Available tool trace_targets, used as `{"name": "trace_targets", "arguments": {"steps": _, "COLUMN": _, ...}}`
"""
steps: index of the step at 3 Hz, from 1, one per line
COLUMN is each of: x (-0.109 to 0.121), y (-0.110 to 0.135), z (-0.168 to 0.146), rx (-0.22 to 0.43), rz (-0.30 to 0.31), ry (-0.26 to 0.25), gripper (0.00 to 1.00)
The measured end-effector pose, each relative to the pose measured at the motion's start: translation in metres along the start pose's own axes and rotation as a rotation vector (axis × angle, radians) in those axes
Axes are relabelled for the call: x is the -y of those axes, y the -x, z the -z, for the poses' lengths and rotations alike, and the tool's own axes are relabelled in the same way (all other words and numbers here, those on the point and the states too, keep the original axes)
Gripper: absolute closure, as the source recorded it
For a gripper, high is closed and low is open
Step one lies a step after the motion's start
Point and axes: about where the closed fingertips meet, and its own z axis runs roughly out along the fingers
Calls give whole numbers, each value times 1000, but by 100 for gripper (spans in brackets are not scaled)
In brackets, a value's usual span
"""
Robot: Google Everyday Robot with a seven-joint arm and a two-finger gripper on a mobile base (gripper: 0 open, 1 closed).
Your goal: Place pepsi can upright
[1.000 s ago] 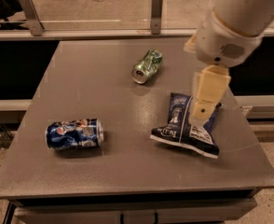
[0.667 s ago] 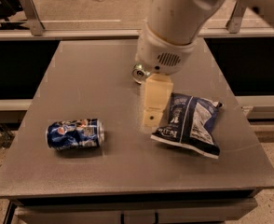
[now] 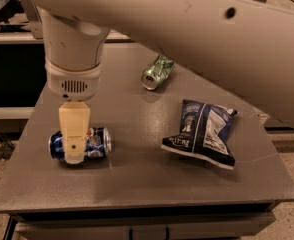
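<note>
Lying on its side near the front corner of the counter point(image 3: 137, 184), at the left of the view, the pepsi can point(image 3: 97, 142) is not yet stood up. Its middle is now crossed by the hand point(image 3: 74, 154), which a second ago was held over the chip bag point(image 3: 202, 134) and has since been brought across and lowered to the can. Whether the hand is apart or clamped on the can cannot be told. A grasp is judged to be the step in hand. The green can point(image 3: 157, 73) lies well apart, further back.
</note>
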Motion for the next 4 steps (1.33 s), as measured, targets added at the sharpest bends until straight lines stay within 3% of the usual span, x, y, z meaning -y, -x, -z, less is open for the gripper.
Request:
{"name": "trace_targets", "arguments": {"steps": 1, "x": 5, "y": 34, "z": -28, "rx": -101, "rz": 10, "ry": -41, "gripper": 0}}
{"name": "trace_targets", "arguments": {"steps": 2, "x": 10, "y": 36, "z": -25, "rx": -115, "rz": -2, "ry": -72, "gripper": 0}}
{"name": "trace_targets", "arguments": {"steps": 4, "x": -6, "y": 27, "z": -57, "rx": -146, "rz": -37, "ry": 57, "gripper": 0}}
